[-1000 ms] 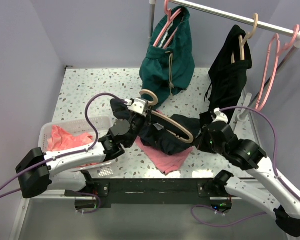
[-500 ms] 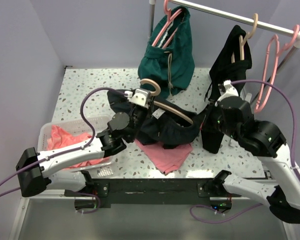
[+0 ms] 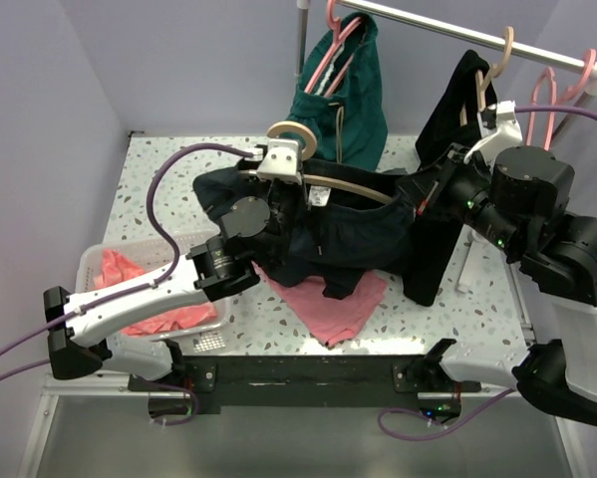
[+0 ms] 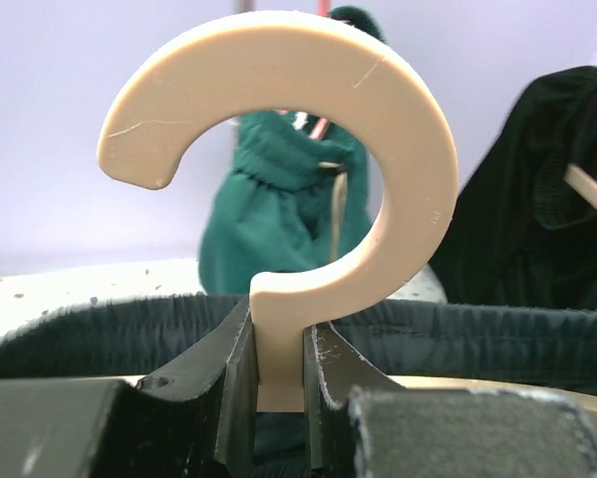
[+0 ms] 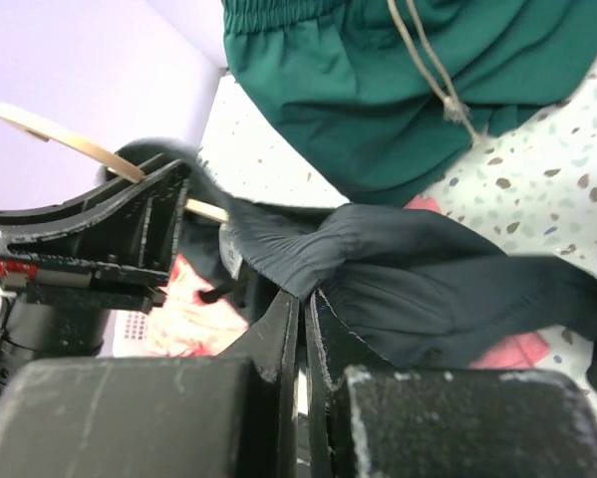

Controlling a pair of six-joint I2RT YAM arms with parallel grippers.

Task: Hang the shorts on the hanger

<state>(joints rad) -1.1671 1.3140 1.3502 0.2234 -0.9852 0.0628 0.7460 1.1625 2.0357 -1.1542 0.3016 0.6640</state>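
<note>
Left tool [image 4: 278, 351] closed narrow on the hanger [image 3: 350, 186], fingers pinching the flat neck just under the hook [image 4: 378, 129], which stands upright and clear above the fingertips. Right tool [image 5: 301, 304] also nearly closed, a fold of the shorts [image 3: 368, 237] caught between the tips. The shorts are up off the counter [image 3: 168, 169], strung between the two tools. From the left wrist I see the gathered waistband run across right behind the hanger's neck; from above the tan shoulder lies along the top edge of the fabric. Whether the bar is inside the waistband or only against it, I cannot tell. The legs hang down over the pink cloth [image 3: 330, 307], contact uncertain. Left arm reaches from its base past the basket [image 3: 94, 261], forearm climbing toward mid-counter, wrist turned so the tool points about level toward the back. Right arm stands high, elbow out at the right side, wrist angled left and down onto the right end of the shorts, in front of the black garment [image 3: 455, 115]. The teal garment [image 3: 343, 105] hangs behind the hook.
</note>
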